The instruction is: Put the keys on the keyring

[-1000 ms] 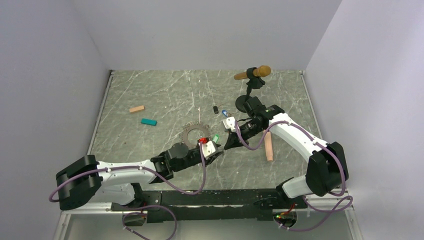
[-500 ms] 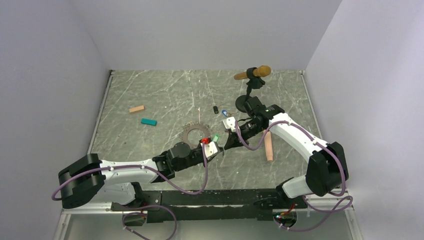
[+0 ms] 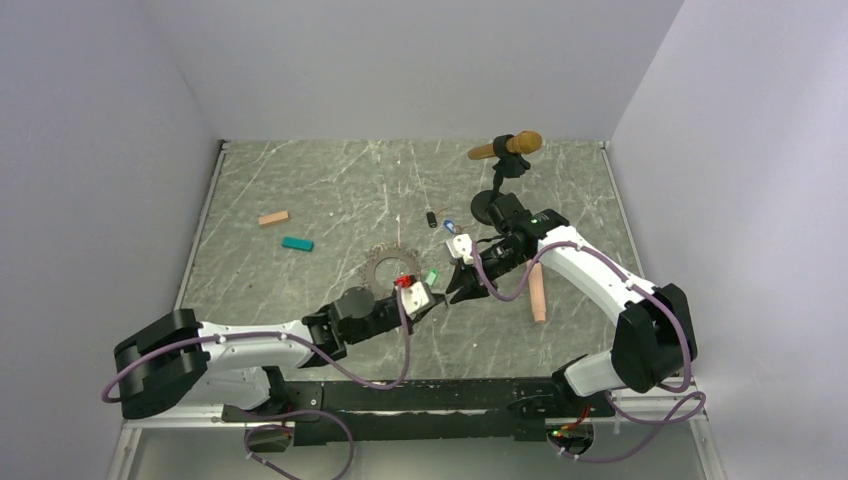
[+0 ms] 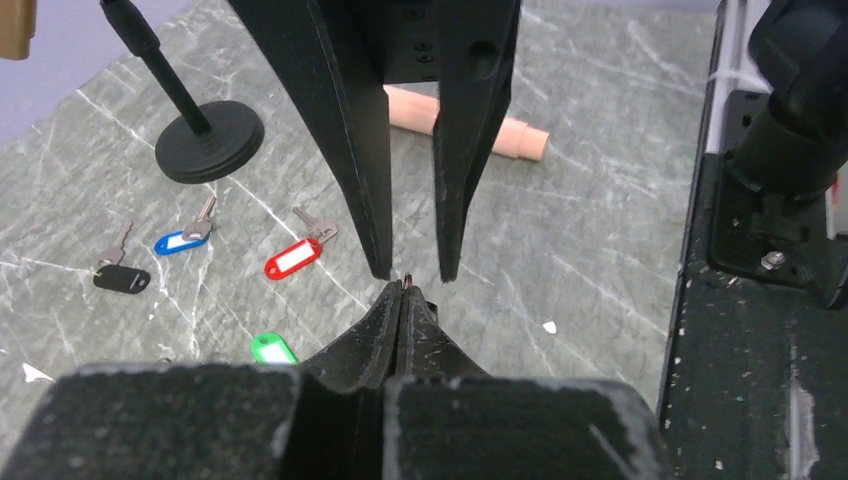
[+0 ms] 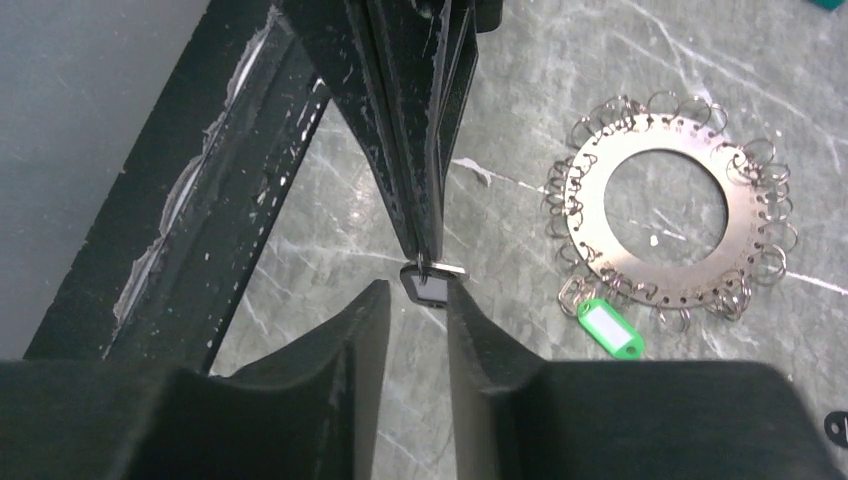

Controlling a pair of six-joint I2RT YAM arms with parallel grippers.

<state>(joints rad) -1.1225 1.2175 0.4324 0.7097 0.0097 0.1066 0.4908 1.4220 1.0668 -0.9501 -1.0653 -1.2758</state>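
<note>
Steel keyring lies flat on the table, green-tagged key at its rim. Left gripper is pinched tight on a small dark tab. Right gripper stands parted around it, gripping nothing. Right should back out straight, no nudging!

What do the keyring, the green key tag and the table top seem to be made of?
The keyring looks like dull grey sheet metal: soft sheen, punched holes, thin wire loops on its rim. The green tag looks like glossy plastic, with a white insert, perhaps paper. The table looks like grey-green veined stone, though it may be a printed surface.
</note>
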